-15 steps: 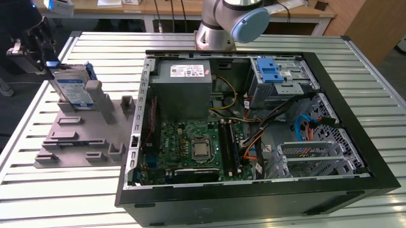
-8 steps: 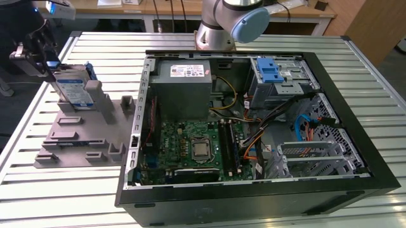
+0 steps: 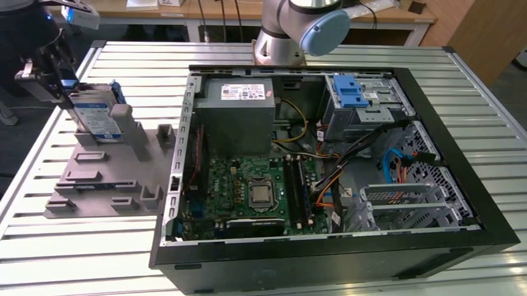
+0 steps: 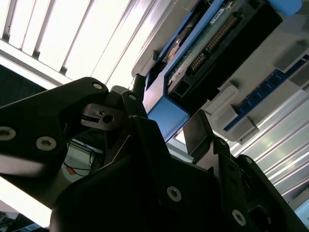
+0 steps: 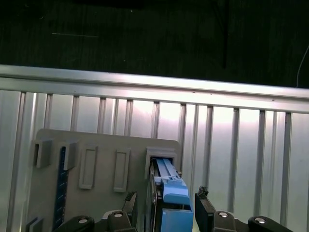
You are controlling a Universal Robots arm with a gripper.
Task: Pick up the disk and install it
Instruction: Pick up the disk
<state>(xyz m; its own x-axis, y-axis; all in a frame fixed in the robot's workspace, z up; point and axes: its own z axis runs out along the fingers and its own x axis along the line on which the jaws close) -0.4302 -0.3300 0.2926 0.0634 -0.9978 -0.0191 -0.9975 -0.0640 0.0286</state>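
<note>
The disk point(image 3: 95, 117), silver with a white-and-blue label and a blue bracket, stands on edge in a slot of the grey plastic holder point(image 3: 107, 179) at the exterior view's left. My gripper point(image 3: 73, 92) is at the disk's upper end. In both wrist views the blue bracket point(image 5: 173, 195) point(image 4: 169, 116) lies between the two black fingers. My gripper point(image 5: 166, 205) point(image 4: 166, 104) is open around it: one finger point(image 5: 131, 205) stands a little off the disk's side and the other finger point(image 5: 205, 212) is close against the bracket. The disk is seated in the holder point(image 5: 96, 145).
The open computer case point(image 3: 461, 154) lies to the exterior view's right of the holder, holding the grey power supply point(image 3: 239, 117), the motherboard point(image 3: 255, 191) and a drive cage with a blue latch point(image 3: 354, 92). The arm's base point(image 3: 280, 43) stands behind the case on the slatted metal table point(image 3: 74, 246).
</note>
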